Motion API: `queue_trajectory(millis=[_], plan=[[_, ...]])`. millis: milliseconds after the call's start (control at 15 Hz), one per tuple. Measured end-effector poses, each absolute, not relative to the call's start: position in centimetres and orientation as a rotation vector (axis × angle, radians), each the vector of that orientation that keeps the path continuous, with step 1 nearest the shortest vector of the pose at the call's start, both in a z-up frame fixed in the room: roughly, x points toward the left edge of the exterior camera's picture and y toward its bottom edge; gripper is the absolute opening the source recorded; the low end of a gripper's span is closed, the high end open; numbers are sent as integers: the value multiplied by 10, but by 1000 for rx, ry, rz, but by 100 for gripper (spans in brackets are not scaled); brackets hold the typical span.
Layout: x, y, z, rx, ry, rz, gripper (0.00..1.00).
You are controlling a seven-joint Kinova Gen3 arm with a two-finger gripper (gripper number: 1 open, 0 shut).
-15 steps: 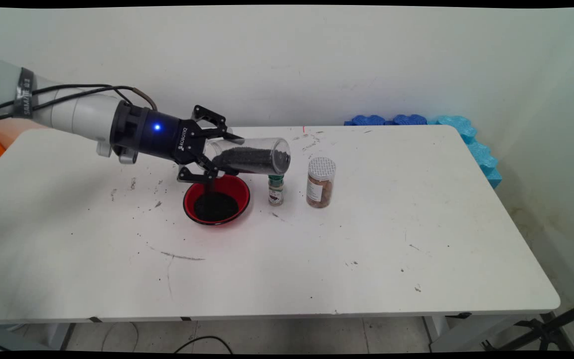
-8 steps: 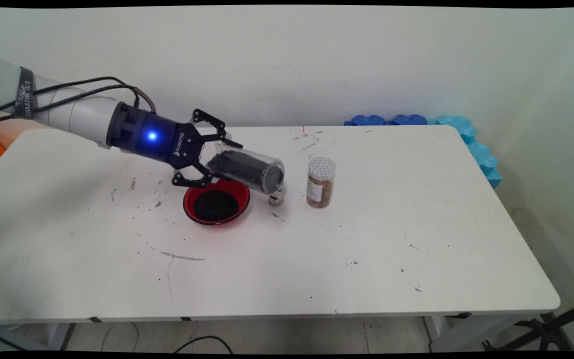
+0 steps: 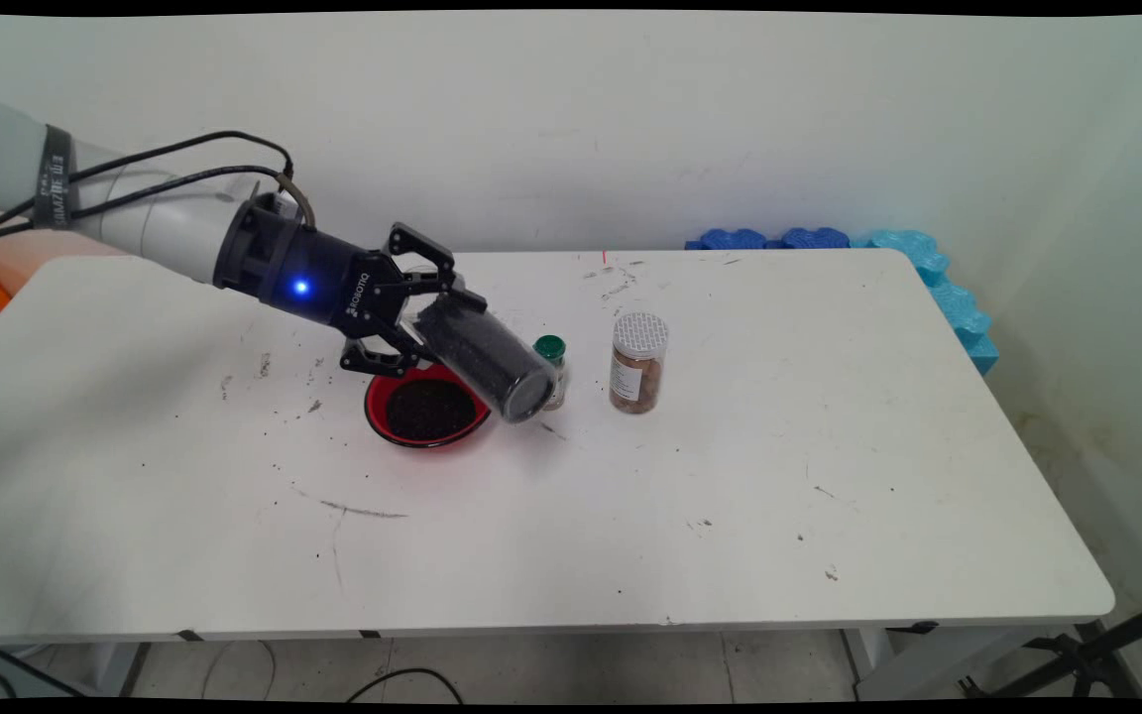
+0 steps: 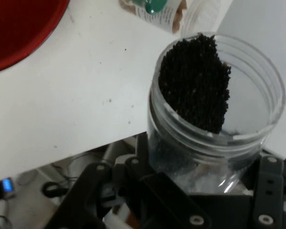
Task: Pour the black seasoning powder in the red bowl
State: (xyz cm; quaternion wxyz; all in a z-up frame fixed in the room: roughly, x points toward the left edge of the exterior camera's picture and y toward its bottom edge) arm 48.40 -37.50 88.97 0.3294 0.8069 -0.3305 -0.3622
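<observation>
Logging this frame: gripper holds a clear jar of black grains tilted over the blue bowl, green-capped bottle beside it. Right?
Not quite: the bowl is red, not blue, as the main view shows. The rest stands: the gripper holds the clear jar of black grains tilted, with the green-capped bottle beside it.

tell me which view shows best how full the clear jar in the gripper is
The hand view: it looks into the clear jar's open mouth, showing black grains heaped along one wall, the other bare. The main view shows the jar side-on, tilted in the gripper by the red bowl.
</observation>
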Motion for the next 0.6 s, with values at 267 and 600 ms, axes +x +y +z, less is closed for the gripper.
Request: queue_trajectory(millis=[267,600], plan=[[480,-375,896,1994,-1064,-856,0],[471,-374,907,1783,-1355,-705,0]])
